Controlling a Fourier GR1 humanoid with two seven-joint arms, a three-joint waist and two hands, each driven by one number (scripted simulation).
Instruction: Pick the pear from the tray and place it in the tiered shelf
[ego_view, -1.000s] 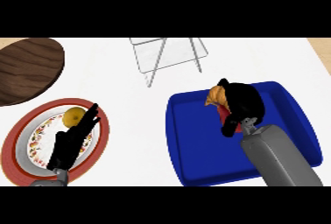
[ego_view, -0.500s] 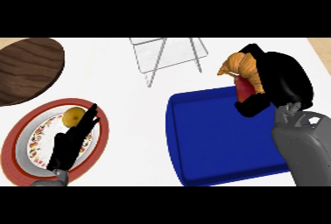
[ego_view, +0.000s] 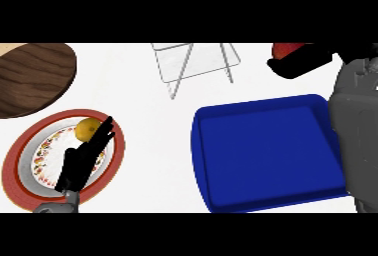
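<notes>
The blue tray (ego_view: 266, 155) lies at the right of the counter with nothing in it. Beyond its far right corner my right hand (ego_view: 308, 61) is curled round the pear (ego_view: 285, 49), of which only a red patch shows at the view's top edge. The wire tiered shelf (ego_view: 193, 64) stands to the left of that hand, apart from it. At the lower left my left hand (ego_view: 80, 161) rests open over a plate.
A round plate (ego_view: 29, 165) with a red rim and a patterned middle sits at the lower left, with a yellow fruit (ego_view: 87, 129) on it beside my left fingers. A dark wooden board (ego_view: 33, 75) lies at the far left. My grey right forearm (ego_view: 358, 135) overhangs the tray's right edge.
My right hand has lifted the pear out of the tray and carried it away from me, past the tray's far right corner. The left hand has stayed still.
</notes>
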